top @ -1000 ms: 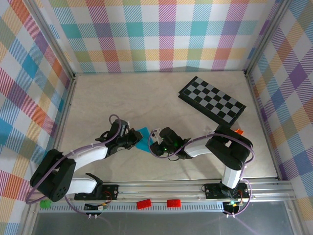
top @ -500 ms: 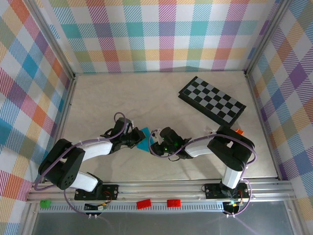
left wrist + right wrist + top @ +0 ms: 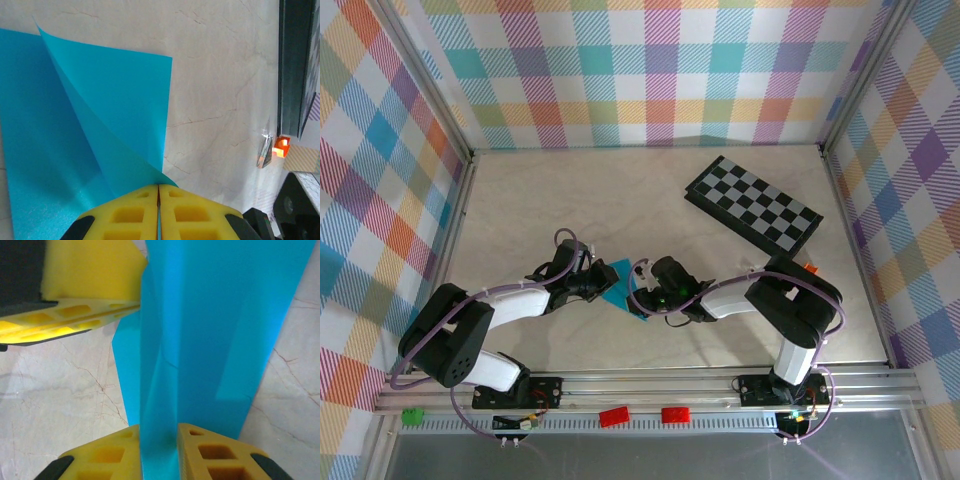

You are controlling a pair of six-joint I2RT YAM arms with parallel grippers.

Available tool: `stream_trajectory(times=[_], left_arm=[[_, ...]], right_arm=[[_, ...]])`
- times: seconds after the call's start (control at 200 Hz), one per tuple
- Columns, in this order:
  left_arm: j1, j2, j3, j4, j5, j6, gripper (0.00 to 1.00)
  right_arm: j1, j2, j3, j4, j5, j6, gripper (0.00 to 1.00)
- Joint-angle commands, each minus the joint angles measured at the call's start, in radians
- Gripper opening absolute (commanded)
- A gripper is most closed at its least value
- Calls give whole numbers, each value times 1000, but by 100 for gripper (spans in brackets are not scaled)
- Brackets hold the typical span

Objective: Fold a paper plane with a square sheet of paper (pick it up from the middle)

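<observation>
- Near the front edge of the surface, about halfway along, the square sheet of paper (image 3: 612,277) sits between both hands.
- The left hand (image 3: 158,189) is pinched tight on a curled-up flap.
- The right hand (image 3: 160,435) is closing around a folded part.
- It looks like an early fold, though the creases are hard to read.
- Next, the flap needs laying over so the edges match, then pressing flat.

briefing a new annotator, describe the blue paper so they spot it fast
On the table, nearer the arms than the checkered board, look between the left gripper and the right gripper. The square sheet of paper is thin, partly folded, pinched by the left: the only plain cyan thing there.
</observation>
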State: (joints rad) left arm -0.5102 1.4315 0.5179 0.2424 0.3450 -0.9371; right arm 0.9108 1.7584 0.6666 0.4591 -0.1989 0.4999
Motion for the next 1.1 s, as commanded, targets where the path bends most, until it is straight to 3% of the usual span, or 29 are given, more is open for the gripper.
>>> stream_trajectory(times=[0.0, 0.375, 0.64, 1.095], left_arm=[[-10, 1, 14, 28, 20, 27, 8], [-10, -104, -3, -61, -53, 23, 10], [-10, -201, -48, -123, -129, -2, 11], [-10, -88, -68, -71, -80, -20, 8]], right_arm=[[-3, 13, -19, 12, -29, 34, 19], [-4, -4, -19, -20, 16, 29, 9], [-6, -5, -53, 61, -2, 81, 6], [-9, -21, -56, 93, -28, 118, 5]])
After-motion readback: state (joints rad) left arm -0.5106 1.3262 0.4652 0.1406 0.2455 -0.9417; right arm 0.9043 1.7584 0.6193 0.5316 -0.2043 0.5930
